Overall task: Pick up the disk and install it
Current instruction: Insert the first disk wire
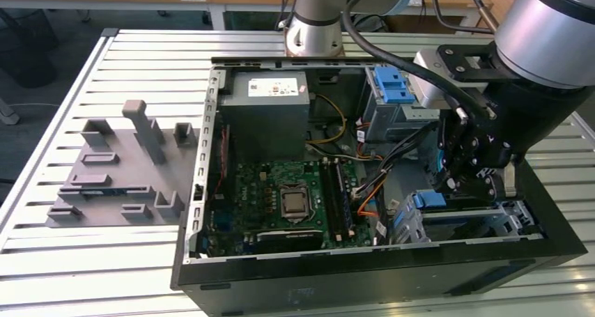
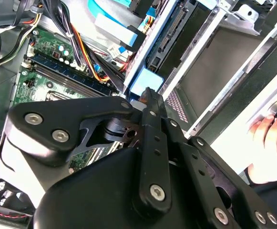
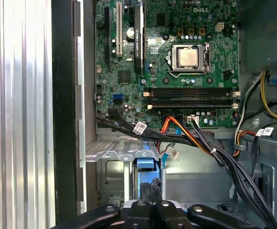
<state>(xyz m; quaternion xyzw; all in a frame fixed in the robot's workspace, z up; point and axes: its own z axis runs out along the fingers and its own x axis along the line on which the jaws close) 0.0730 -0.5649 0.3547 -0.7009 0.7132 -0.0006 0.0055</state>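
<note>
The disk [image 3: 145, 164] is mostly hidden in its bay [image 3: 110, 164] behind the gripper [image 3: 152, 187]; the second wrist view's edge cuts off a hand [image 2: 270, 143]

Slatted metal table [image 1: 93, 275] carries an open computer case [image 1: 372, 279] beside a grey fixture [image 1: 116, 181].

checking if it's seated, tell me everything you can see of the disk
The disk shows as a blue plastic end with a paler blue-white face next to it. It stands on edge in a slot of the grey metal drive cage at a corner of the case. The cage hides its metal body and label. The gripper is right at it; contact cannot be told. Cables pass close by.
</note>
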